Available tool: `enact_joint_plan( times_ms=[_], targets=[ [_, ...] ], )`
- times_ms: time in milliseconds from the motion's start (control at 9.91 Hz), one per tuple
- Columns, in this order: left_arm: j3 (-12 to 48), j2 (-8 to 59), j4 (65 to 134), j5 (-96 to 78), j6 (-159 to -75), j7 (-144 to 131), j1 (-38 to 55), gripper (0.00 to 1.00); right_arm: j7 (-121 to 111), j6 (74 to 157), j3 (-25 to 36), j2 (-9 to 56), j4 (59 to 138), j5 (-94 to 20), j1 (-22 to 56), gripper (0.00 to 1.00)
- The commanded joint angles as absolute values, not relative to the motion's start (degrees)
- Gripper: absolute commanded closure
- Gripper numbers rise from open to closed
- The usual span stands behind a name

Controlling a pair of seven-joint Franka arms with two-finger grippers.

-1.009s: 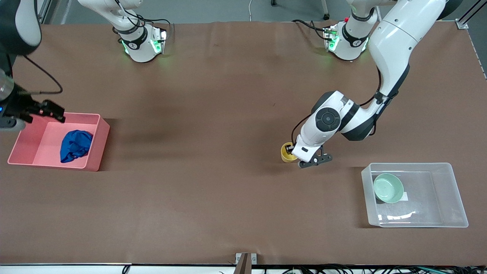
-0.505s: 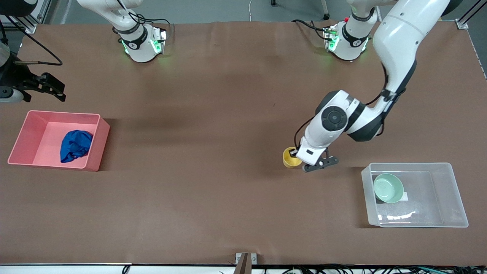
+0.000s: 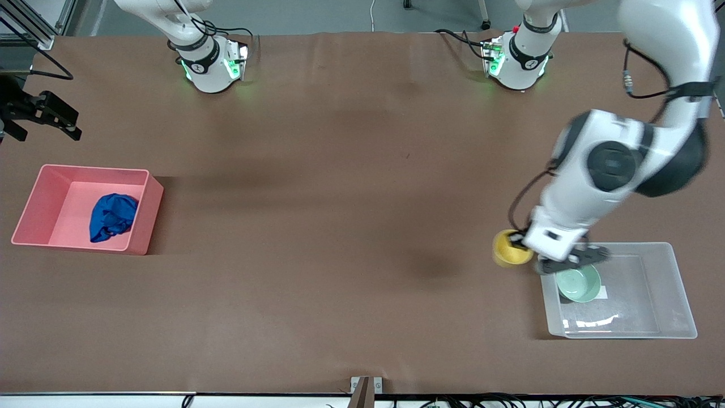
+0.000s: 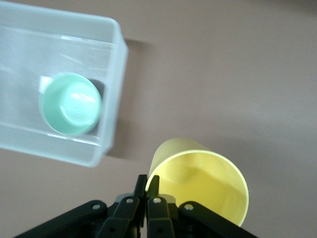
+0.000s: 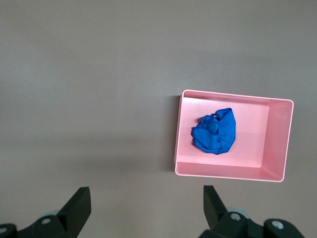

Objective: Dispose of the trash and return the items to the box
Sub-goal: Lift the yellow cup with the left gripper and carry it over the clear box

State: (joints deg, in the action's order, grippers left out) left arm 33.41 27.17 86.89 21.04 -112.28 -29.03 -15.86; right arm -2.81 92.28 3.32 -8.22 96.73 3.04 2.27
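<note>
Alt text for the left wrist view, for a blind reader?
The left tool, shut on the yellow cup's rim, holds it above the brown table, beside the clear box containing a mint-green bowl.

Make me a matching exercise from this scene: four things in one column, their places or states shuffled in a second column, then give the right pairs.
Things:
1. blue wad
2. mint-green bowl
3. yellow cup
4. right gripper

Places or states:
A. in the clear tub
B. held up by the left gripper, just beside the clear tub
C. open, holding nothing
D. in the pink tub

Pairs: 1-D, 2-A, 3-B, 4-C
</note>
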Motion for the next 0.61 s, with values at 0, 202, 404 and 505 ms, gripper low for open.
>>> enact_joint_plan(
  times_ms=[0, 202, 404, 505],
  targets=[
    [33.7, 30.3, 87.0, 22.1, -112.3, -15.5, -22.6, 1.0, -2.7, 91.6, 3.4, -6.8, 95.7, 2.2, 2.4, 0.0],
    [33.4, 33.9, 84.9, 22.1, -113.2, -3.3, -27.0, 1.0, -2.8, 92.1, 3.4, -5.9, 95.5, 2.2, 2.2, 0.0],
    [33.2, 37.9, 83.2, 23.8, -114.5, 3.4, -29.7, 1.0, -2.9, 92.2, 3.4, -5.2, 95.2, 2.1, 2.0, 0.0],
    [33.2, 40.4, 83.2, 24.1, -117.2, 4.3, -30.7, 1.0, -2.8, 92.2, 3.4, -4.4, 94.1, 2.1, 2.0, 0.0]
  ],
)
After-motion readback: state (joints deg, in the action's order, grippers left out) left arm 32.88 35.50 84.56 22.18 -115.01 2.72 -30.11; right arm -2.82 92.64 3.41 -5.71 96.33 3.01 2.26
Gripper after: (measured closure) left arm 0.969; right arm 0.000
